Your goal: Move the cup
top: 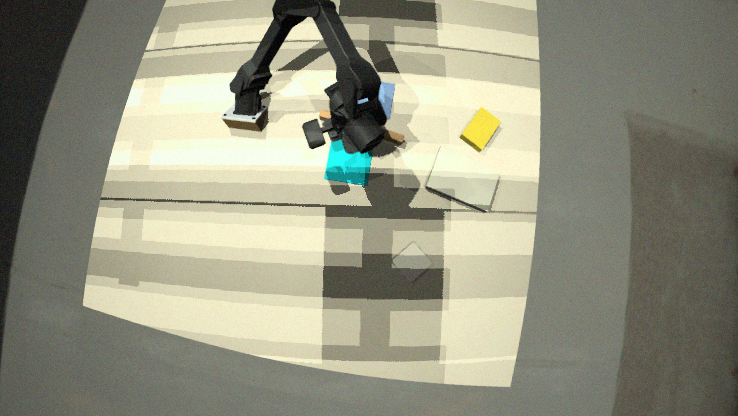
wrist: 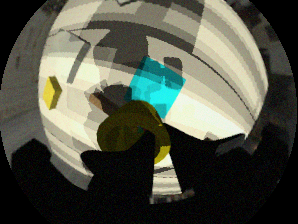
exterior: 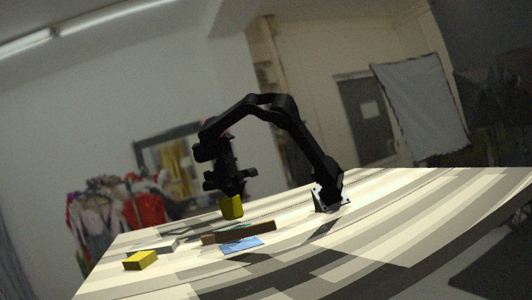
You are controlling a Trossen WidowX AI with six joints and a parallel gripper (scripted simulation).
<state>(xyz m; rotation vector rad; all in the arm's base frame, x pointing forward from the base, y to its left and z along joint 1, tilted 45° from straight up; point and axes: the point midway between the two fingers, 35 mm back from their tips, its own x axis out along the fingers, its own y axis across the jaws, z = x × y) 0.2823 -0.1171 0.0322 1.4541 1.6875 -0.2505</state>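
My gripper (top: pixel 356 135) (exterior: pixel 228 192) is shut on the yellow cup (exterior: pixel 231 207) (wrist: pixel 129 129) and holds it upright, in the air above the table. In the top view the gripper's body hides the cup. The cyan pad (top: pixel 348 166) (wrist: pixel 158 86) lies just ahead of the cup, and the gripper overhangs its near edge. It shows only as a thin sliver in the exterior view (exterior: pixel 240 226). The light blue pad (top: pixel 386 97) (exterior: pixel 241 244) lies on the other side of a wooden bar (top: pixel 395 136) (exterior: pixel 238 231). I cannot make out the marbles inside the cup.
A yellow block (top: pixel 480 128) (exterior: pixel 139 259) (wrist: pixel 52 91) and a flat grey slab (top: pixel 462 185) (exterior: pixel 156 246) lie to the right. A small translucent square (top: pixel 411 260) lies nearer the front. The arm's base (top: pixel 245 117) (exterior: pixel 329 197) stands to the left of the pads.
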